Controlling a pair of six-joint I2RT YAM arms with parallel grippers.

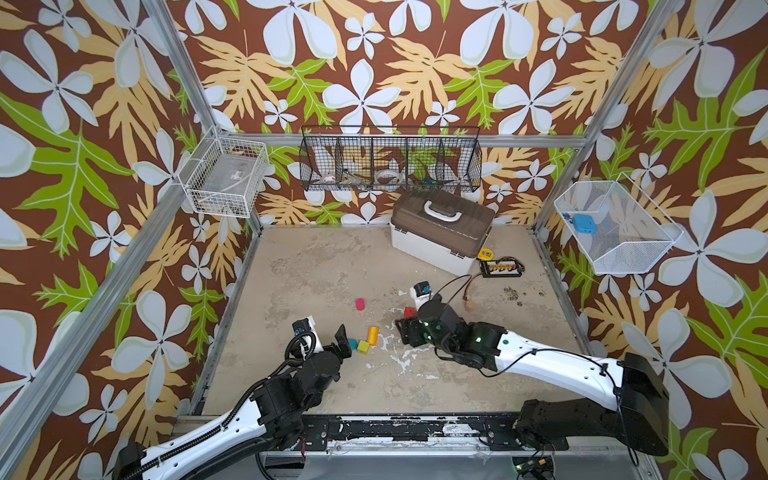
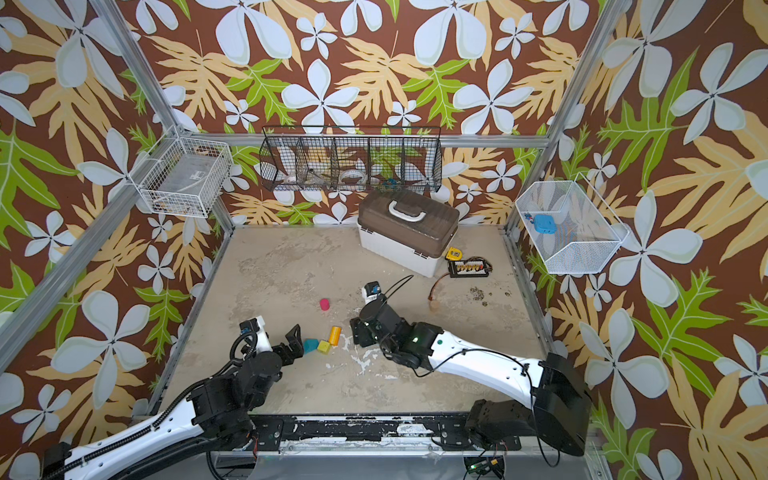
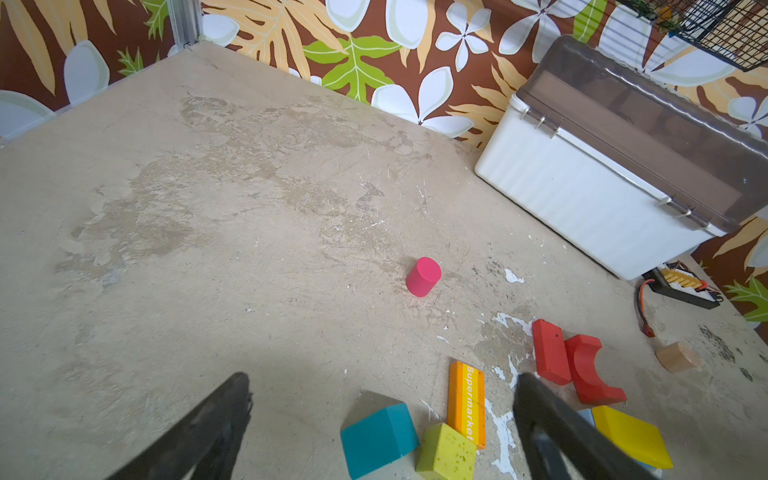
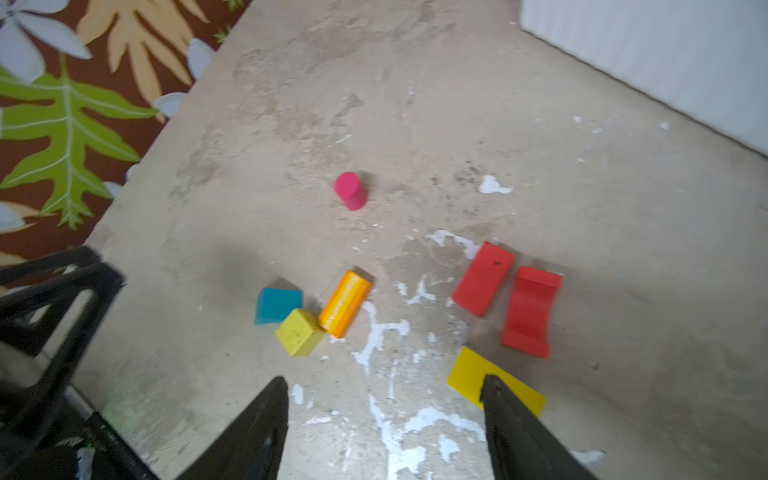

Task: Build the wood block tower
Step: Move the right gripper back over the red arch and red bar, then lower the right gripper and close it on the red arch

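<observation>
- At the table's [image 1: 311,386] near edge, with a top view as the clock face, the left gripper [image 3: 384,379] is spread wide and empty.
- The teal block [image 1: 352,343] lies just beside it at 3 o'clock. The lime cube [image 1: 363,347] and orange block [image 1: 372,336] are next along that line, and the orange one's long axis runs about 12 to 6.
- The left arm looks clearly the nearer one for these three.
- At 3 o'clock beyond them, the right gripper [image 4: 385,381] is also parted and empty. The yellow slab [image 4: 467,372] lies flat at its tip, partly behind one finger.
- The red block [image 1: 409,311] and red arch [image 4: 530,311] lie side by side just past it, at 12 o'clock.
- Farther off are the pink cylinder [image 1: 360,304] and the wood cylinder [image 1: 470,306].
- A tower is begun, with the yellow slab on top of light blue.
</observation>
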